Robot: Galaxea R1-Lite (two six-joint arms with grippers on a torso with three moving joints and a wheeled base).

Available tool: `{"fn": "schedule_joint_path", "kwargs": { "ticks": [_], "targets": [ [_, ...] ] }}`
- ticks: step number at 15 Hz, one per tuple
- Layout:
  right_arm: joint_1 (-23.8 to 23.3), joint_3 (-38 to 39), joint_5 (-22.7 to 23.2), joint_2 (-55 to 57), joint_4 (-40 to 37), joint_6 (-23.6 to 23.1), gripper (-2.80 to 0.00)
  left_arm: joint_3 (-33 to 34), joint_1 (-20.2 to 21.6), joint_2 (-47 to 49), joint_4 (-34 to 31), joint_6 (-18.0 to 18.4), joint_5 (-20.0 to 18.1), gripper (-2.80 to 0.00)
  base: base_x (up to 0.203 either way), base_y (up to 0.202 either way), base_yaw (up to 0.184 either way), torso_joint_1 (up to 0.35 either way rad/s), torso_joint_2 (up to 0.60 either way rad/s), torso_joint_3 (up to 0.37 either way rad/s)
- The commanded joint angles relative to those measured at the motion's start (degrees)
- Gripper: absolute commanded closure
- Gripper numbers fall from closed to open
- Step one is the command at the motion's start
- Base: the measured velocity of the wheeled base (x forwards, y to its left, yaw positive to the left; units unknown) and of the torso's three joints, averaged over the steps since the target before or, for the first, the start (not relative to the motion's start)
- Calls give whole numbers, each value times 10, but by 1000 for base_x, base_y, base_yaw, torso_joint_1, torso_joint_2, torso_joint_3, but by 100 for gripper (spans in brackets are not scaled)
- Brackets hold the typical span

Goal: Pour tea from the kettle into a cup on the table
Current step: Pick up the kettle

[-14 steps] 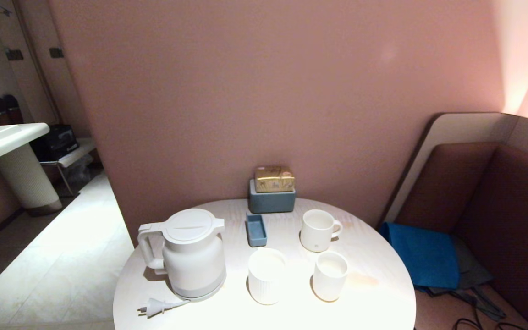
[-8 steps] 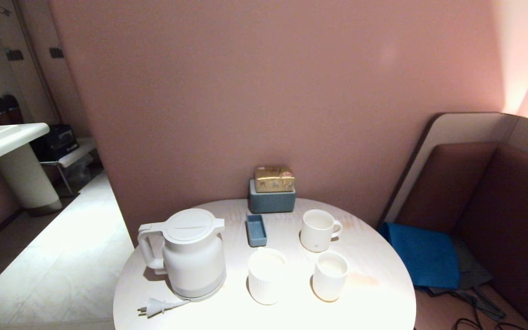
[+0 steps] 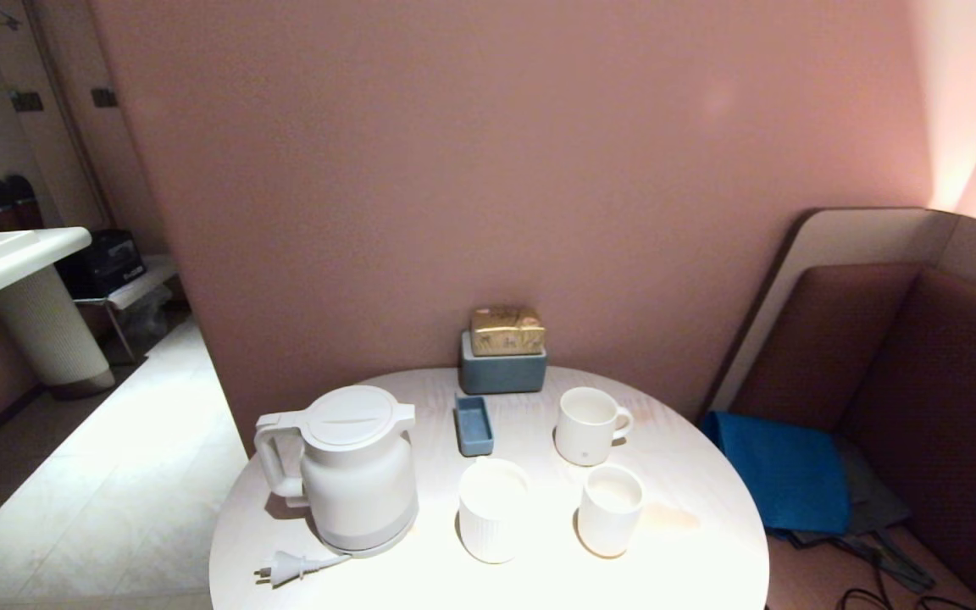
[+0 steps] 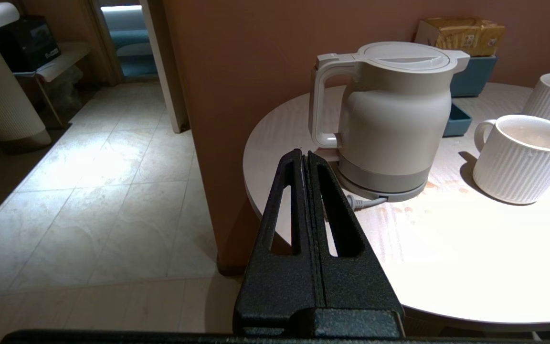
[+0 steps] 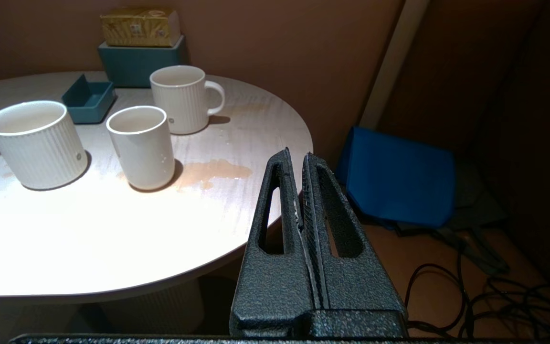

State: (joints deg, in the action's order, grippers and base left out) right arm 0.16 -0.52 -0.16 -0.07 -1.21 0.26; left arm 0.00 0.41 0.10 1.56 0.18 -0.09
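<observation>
Nothing is grasped yet: the left gripper [image 4: 305, 154] hangs off the counter [image 4: 447, 248] edge, jaws pressed together and empty. The kettle [image 4: 389, 114] stands just beyond them, handle nearest; opening comes next. The cup [image 5: 142, 145] waits ahead of the right gripper [image 5: 296, 155], likewise closed and parked.

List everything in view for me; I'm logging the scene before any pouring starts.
kettle: one, white, upright at the table's left
plug: one, white, front of the kettle
cup: one, white, no handle, front right
ribbed cup: one, white, front centre
mug: one, white, handled, behind the cup
tray: one, blue, centre
box: one, blue, by the wall, gold packet on top
spill: reddish, right of the cup
table: one, round, pale
left gripper: black, shut, left of the table
right gripper: black, shut, right of the table
</observation>
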Motion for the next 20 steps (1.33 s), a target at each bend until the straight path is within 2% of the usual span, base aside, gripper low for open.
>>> {"fn": "schedule_joint_path", "kwargs": {
  "ticks": [1, 4, 7, 9, 13, 15, 18, 20],
  "targets": [
    [0, 0, 0, 1, 0, 0, 0, 0, 0, 0, 0, 3, 0, 0, 0, 0, 0, 0, 0, 0],
    [0, 0, 0, 1, 0, 0, 0, -2, 0, 0, -4, 35, 1, 0, 0, 0, 0, 0, 0, 0],
    [0, 0, 0, 1, 0, 0, 0, -78, 0, 33, -19, 42, 1, 0, 0, 0, 0, 0, 0, 0],
    [0, 0, 0, 1, 0, 0, 0, -103, 1, 92, 1, 40, 0, 0, 0, 0, 0, 0, 0, 0],
    [0, 0, 0, 1, 0, 0, 0, -129, 2, 224, 116, 33, 1, 0, 0, 0, 0, 0, 0, 0],
    [0, 0, 0, 1, 0, 0, 0, -140, 6, 314, 170, 15, 9, 0, 0, 0, 0, 0, 0, 0],
    [0, 0, 0, 1, 0, 0, 0, -144, 9, 476, 310, -18, 42, 0, 0, 0, 0, 0, 0, 0],
    [0, 0, 0, 1, 0, 0, 0, -132, -1, 583, 411, -24, 57, 0, 0, 0, 0, 0, 0, 0]
  ]
}}
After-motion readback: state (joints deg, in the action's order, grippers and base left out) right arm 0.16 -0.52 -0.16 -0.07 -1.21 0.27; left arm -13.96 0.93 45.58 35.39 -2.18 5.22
